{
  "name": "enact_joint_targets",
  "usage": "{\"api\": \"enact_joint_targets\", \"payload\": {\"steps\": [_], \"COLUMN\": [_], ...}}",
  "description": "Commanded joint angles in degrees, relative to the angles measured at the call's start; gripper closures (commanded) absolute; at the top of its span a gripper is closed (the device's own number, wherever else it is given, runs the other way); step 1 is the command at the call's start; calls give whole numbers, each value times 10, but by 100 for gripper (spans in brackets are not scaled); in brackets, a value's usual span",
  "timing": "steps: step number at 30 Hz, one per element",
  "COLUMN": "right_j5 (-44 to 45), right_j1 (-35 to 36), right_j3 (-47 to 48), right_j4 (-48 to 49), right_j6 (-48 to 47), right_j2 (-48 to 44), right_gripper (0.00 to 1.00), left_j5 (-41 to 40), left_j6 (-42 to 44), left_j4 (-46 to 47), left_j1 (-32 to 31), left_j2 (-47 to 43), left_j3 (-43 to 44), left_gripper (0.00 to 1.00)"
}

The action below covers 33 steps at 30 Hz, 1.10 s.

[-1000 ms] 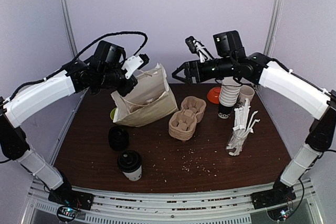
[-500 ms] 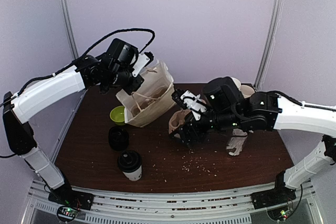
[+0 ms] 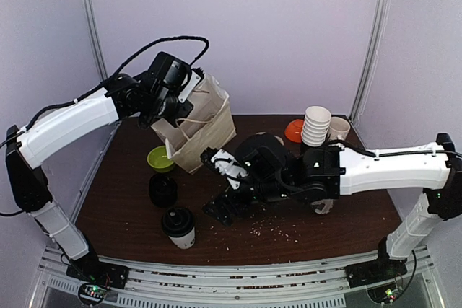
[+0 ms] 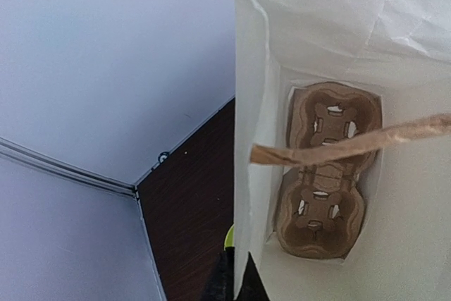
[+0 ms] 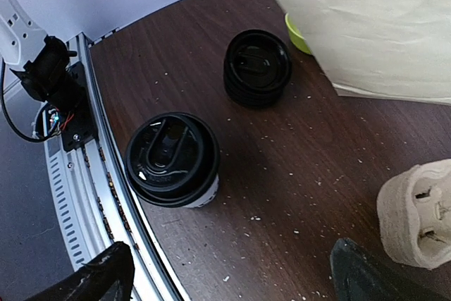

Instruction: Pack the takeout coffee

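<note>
Swinging down and across since a moment ago, the right claw now hangs low over the table, fingers spread wide with nothing between them. The takeout coffee stands upright just ahead of it, nearer one finger than the other, untouched. To my eye it should centre on the cup, drop below the lid and squeeze the paper wall gently, keeping it upright. The left claw is pinched on the rim of the paper bag. I count one lidded cup, one stack of lids beyond it, one bag, one carrier inside and a second carrier outside.
</note>
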Motion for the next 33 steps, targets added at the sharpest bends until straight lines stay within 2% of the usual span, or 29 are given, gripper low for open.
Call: {"api": "enact_joint_targets", "payload": {"steps": [1, 10, 22, 33], "right_j5": [26, 46, 55, 61], "right_j1": [36, 77, 76, 66], "right_j3": [48, 219, 484, 551], "right_j4": [1, -124, -314, -353], "right_j6": [-2, 8, 61, 68], "right_j2": [48, 196, 357, 406], "right_gripper": [0, 0, 0, 0], "left_j5": [-15, -19, -8, -2], "left_j6": [-24, -39, -59, -66], "left_j4": [7, 7, 3, -2], "left_j1": [2, 2, 2, 2], "left_j2": [13, 33, 42, 50], "left_j3": [21, 10, -1, -1], "left_gripper": [100, 100, 100, 100]}}
